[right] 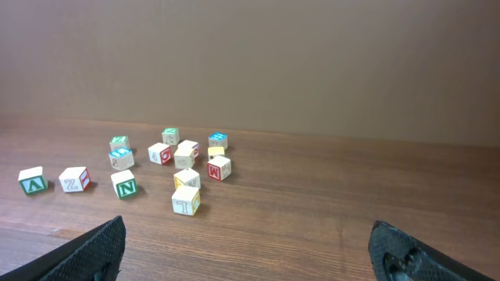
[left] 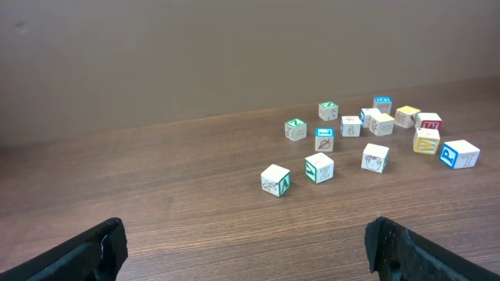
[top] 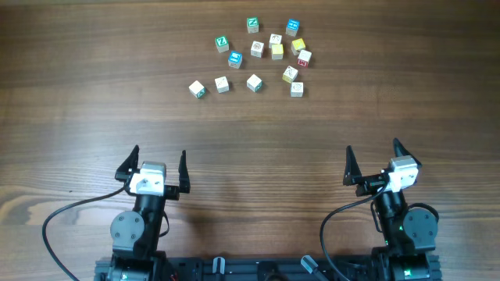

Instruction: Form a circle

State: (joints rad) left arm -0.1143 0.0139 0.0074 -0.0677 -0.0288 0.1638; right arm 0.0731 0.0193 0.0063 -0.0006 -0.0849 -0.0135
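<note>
Several small letter-block cubes (top: 257,48) lie scattered in a loose cluster at the far middle of the wooden table, with white, yellow, blue, green and red faces. They make no circle; a rough row of three (top: 223,84) lies at the cluster's near left. My left gripper (top: 158,152) stands open at the near left, well short of the cubes. My right gripper (top: 373,147) stands open at the near right, equally far back. The left wrist view has the cubes (left: 351,126) ahead to the right, the right wrist view has them (right: 185,158) ahead to the left. Nothing is between either pair of fingers.
Bare wooden table (top: 258,172) stretches between the grippers and the cubes. Black cables (top: 62,215) loop from both arm bases along the near edge. A plain wall (right: 312,62) rises behind the table's far edge.
</note>
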